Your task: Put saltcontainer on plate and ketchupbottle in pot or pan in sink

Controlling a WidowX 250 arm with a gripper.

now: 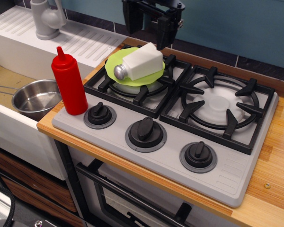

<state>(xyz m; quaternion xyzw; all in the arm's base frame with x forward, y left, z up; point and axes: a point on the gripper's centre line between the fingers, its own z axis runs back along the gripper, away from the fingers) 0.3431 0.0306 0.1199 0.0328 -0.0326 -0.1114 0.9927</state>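
Salt shaker lying on the green plate, hand spread above it.

The saltcontainer (137, 65) lies on the plate (114, 63) over the left burner (135, 80); the hand (150, 27) holds nothing; the ketchupbottle (69, 83) stands beside the pot (34, 98) in the sink (4, 90).

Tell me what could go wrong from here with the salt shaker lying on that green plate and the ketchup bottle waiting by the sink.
1. The saltcontainer lies on its side across the plate, which rests on burner grates; a nudge could roll it off.
2. The ketchupbottle stands tall and narrow at the stove's corner; an off-centre grasp by the open pincer might tip it.
3. The pot sits low in the sink, so the bottle could catch its rim when lowered.
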